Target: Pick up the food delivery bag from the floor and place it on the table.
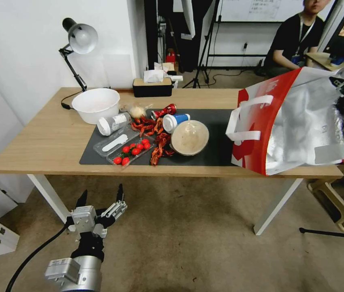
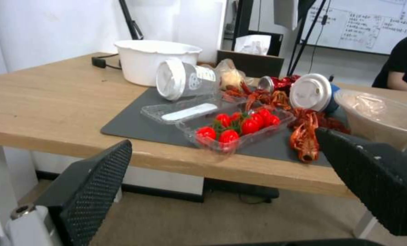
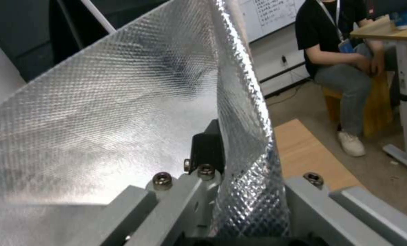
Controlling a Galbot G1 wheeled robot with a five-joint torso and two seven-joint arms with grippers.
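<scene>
Standing on the right end of the table (image 1: pixel 38 138), the food delivery bag (image 1: pixel 297 121) leans with its red side and white strap handles turned toward the clutter, its foil lining facing the camera. The right gripper (image 3: pixel 240 191) is clamped on the bag's foil edge, the thin wall pinched between its jaws, at the bag's upper right corner. The left gripper (image 1: pixel 101 200) hangs low in front of the table above the carpet, fingers (image 2: pixel 94 181) spread apart and holding nothing. On the dark mat (image 1: pixel 216 150) beside the bag lie a covered bowl (image 1: pixel 189 138), a clear tray of cherry tomatoes (image 1: pixel 131 151), crayfish (image 1: pixel 160 146), two tipped cups and a red can. A white bowl (image 1: pixel 95 104), desk lamp (image 1: pixel 78 44) and tissue box (image 1: pixel 152 86) sit along the table's far side.
</scene>
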